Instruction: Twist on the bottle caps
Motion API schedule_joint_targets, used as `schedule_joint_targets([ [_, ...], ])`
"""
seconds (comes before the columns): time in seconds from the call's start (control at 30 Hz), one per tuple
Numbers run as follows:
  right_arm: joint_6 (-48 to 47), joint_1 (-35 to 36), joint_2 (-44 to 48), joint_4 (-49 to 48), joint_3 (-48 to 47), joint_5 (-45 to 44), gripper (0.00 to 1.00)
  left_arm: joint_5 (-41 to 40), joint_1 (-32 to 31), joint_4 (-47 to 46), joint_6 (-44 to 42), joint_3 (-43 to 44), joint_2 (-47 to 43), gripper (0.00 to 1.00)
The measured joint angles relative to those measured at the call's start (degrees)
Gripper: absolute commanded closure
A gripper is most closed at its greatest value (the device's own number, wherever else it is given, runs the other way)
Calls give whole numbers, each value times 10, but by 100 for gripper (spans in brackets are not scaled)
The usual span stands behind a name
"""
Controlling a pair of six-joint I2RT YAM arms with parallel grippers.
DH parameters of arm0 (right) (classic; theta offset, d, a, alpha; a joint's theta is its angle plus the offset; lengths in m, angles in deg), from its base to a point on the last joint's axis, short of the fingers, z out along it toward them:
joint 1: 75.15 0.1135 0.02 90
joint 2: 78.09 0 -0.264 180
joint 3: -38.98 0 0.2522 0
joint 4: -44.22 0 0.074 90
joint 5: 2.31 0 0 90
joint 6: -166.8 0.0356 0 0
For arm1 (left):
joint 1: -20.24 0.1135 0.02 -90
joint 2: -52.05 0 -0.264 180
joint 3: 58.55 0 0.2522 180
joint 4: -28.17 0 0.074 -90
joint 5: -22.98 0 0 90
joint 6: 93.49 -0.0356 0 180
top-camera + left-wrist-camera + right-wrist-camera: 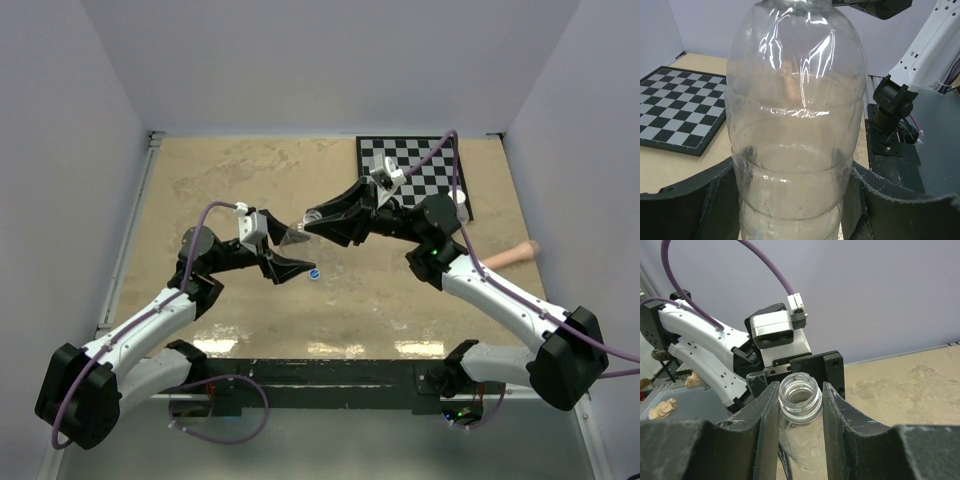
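Note:
A short, plain clear bottle (297, 234) is held above the table between both grippers, with no cap on it. My right gripper (314, 219) is shut on its threaded neck (800, 390), one finger on each side. My left gripper (290, 250) is around the bottle's body (795, 100), and both fingers (700, 200) touch its sides. The blue cap (314, 274) lies on the table just below the left gripper. A small white round thing (459, 196), perhaps the white cap, sits at the checkerboard's right edge. The taller bottle is out of view.
A black-and-white checkerboard (410, 170) lies at the back right of the tan table (220, 190). A pinkish stick (510, 255) rests near the right edge, behind the right arm. White walls enclose the table on three sides.

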Motion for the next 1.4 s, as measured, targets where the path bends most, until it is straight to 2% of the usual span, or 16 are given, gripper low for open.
schedule_joint_targets([
  [0.1, 0, 0, -1, -1, 0, 0, 100, 1, 0, 1, 0, 0, 0, 49],
  [0.13, 0, 0, -1, 0, 0, -1, 96, 0, 0, 2, -2, 0, 0, 54],
  [0.2, -3, 0, -1, 4, 0, -1, 71, 0, 0, 8, -5, 0, -1, 61],
  [0.27, -7, 0, 0, 13, 0, -2, 47, -2, 0, 21, -11, 0, -3, 62],
  [0.37, -24, 1, 7, 44, 0, -9, 27, -20, 0, 60, -34, 4, -11, 65],
  [0.5, -57, 3, 28, 102, 0, -34, 12, -73, 1, 128, -71, 19, -30, 67],
  [0.7, -127, 3, 59, 222, -25, -107, 8, -214, 3, 246, -125, 48, -69, 71],
  [0.93, -190, 3, 40, 366, -70, -217, 8, -411, 21, 353, -151, 42, -153, 74],
  [1.13, -213, 7, -44, 464, -88, -272, 9, -560, 33, 382, -151, 6, -236, 76],
  [1.27, -222, 28, -123, 514, -90, -305, 9, -605, 35, 379, -153, -7, -261, 78],
  [1.4, -230, 62, -198, 540, -96, -334, 11, -617, 37, 378, -156, -16, -276, 79],
])
